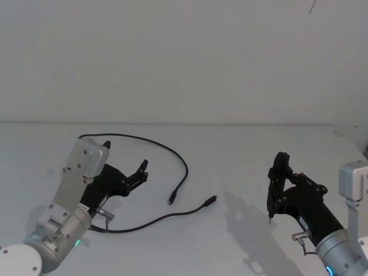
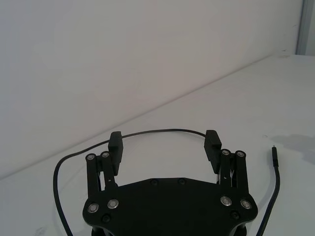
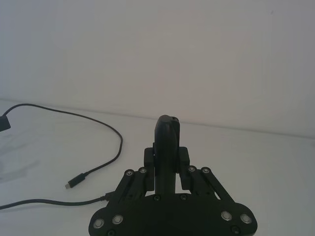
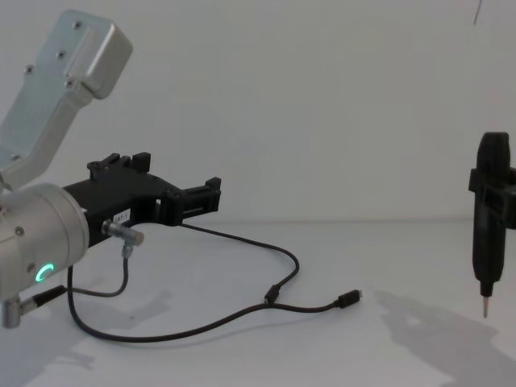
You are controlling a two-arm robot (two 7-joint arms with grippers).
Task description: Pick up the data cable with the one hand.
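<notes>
The left gripper [image 1: 125,155] is held wide open and empty above the table [image 1: 241,149], with the data cable [image 1: 186,171] lying flat beneath and beyond it (not gripped). In the left wrist view an arc of cable is seen past the 2 fingertips; in the chest view one plug end only seems to meet another stretch of it. The right gripper [image 3: 167,157] is clamped on a pen-shaped tool [image 4: 488,218], well apart.

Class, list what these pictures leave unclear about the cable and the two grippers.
- Left wrist view: the cable runs off the bottom edge on both sides of the left gripper.
- Head view: the left arm covers part of the cable's loop.
- Right wrist view: the right gripper hides the pen tool's tip.
- All views: the plugs are too small to tell their type.
</notes>
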